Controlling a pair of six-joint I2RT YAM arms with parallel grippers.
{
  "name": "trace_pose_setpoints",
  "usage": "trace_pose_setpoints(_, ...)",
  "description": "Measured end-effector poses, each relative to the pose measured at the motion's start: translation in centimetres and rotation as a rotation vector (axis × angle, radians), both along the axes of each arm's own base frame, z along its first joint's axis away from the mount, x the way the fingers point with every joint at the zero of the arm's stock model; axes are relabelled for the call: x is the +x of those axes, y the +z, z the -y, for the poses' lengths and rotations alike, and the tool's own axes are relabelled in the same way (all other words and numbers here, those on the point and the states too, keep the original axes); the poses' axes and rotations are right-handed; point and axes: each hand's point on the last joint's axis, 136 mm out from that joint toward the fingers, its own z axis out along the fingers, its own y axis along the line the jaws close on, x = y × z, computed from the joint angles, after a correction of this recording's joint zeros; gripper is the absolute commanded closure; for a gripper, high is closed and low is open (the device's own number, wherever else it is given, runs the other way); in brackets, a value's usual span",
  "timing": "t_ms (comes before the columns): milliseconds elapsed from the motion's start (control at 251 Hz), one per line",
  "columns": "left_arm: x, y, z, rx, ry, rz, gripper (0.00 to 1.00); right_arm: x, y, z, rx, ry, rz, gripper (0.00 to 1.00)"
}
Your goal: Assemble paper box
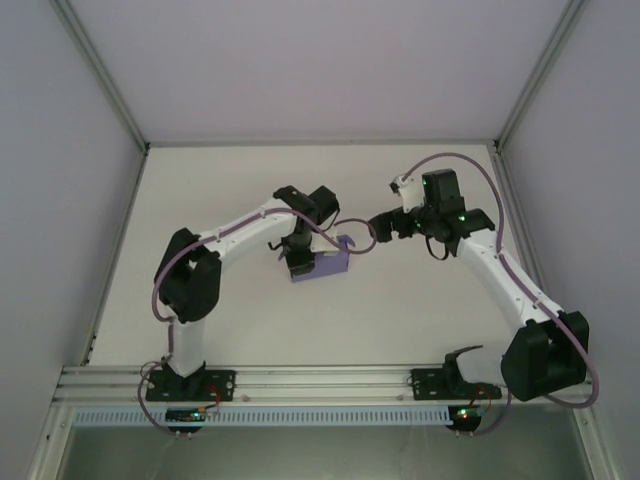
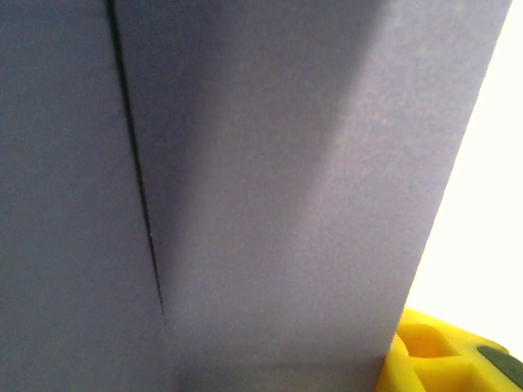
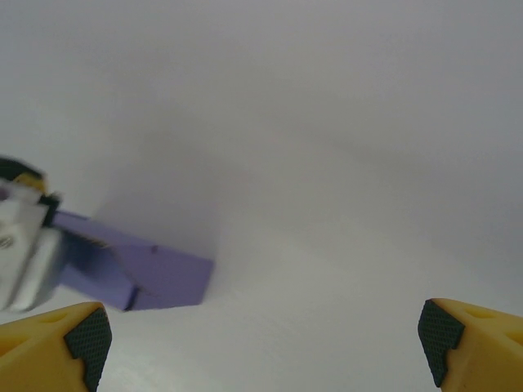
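One paper box (image 1: 326, 265) on table (image 1: 400, 310), inside unseen, left gripper (image 1: 297, 260) clamping it, right gripper (image 3: 265, 339) spread wide

A white table (image 1: 250, 320) stands between pale grey walls (image 1: 320, 60), with metal posts (image 1: 102, 75) at the back corners and a slotted rail (image 1: 330, 382) along its near edge. The light is soft and even.

The top view is bright and evenly lit, with a faint violet cast. The arms (image 1: 250, 222) throw only weak, soft shadows on the table (image 1: 250, 320). The left wrist view is blurred: the box (image 2: 286, 180) is too close to focus and darker at the left, and the frame's right edge blows out to white. The right wrist view is hazy, and the pads (image 3: 88, 336) in its lower corners look sharpest.
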Motion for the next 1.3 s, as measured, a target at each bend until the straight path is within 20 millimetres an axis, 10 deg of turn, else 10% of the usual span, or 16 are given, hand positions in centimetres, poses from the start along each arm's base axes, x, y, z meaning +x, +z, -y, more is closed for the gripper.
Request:
trace_pose_setpoints(419, 0.1, -0.1, 0.2, -0.041, -0.044, -0.031, 0.57, -3.3, -3.8, -2.7, 0.03, 0.309, 0.047, 0.09)
trace_pose_setpoints(1301, 0.3, -0.1, 0.1, -0.051, -0.029, -0.029, 0.57, -1.7, -5.1, -7.0, 0.001, 0.462, 0.138, 0.66)
